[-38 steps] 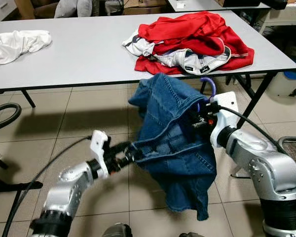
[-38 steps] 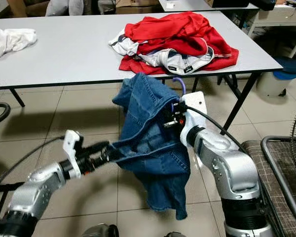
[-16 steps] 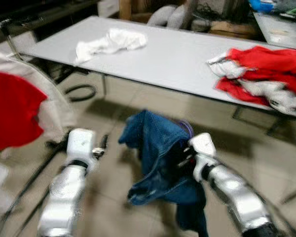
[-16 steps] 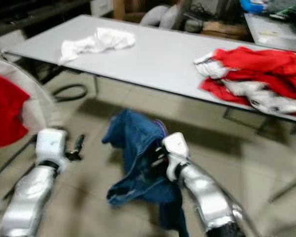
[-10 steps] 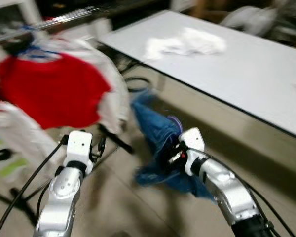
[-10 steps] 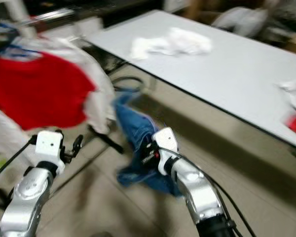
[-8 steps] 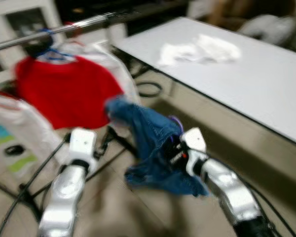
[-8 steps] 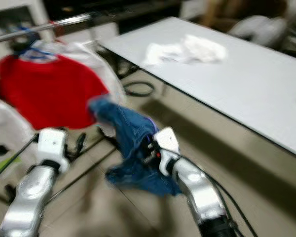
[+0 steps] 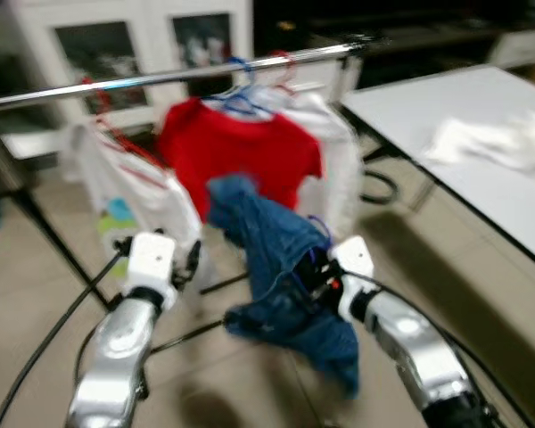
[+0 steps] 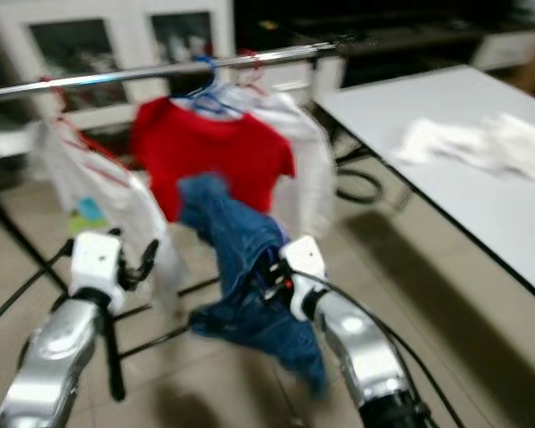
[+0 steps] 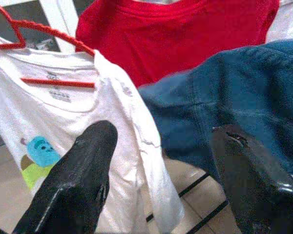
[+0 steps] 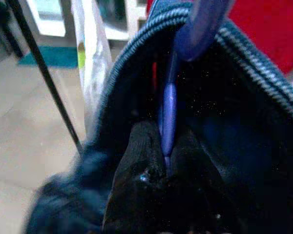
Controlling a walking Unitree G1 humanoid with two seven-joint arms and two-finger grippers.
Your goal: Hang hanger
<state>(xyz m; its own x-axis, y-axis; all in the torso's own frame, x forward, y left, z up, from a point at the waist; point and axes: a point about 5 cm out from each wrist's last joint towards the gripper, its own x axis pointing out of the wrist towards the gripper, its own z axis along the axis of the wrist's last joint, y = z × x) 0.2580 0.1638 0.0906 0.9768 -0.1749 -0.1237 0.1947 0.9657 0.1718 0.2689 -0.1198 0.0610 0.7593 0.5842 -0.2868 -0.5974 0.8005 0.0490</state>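
A blue denim jacket (image 9: 276, 267) hangs on a purple hanger (image 12: 168, 112), and my right gripper (image 9: 316, 276) is shut on the hanger's stem under the collar. The hanger's hook (image 9: 319, 227) pokes up just behind the jacket. My left gripper (image 9: 189, 259) is open and empty, to the left of the jacket and apart from it; in the left wrist view the denim lies behind its right finger. Beyond both runs a metal clothes rail (image 9: 205, 73), higher than the jacket.
On the rail hang a red shirt (image 9: 241, 152) on a blue hanger (image 9: 241, 98) and a white printed shirt (image 9: 129, 192) on a red hanger (image 11: 44, 34). A grey table (image 9: 464, 111) with a white cloth (image 9: 495, 143) stands at right. White cabinets (image 9: 116, 45) lie behind.
The view has swung left from the table to the clothes rail. My left gripper has let go of the jacket and opened. The right gripper still holds the hanger.
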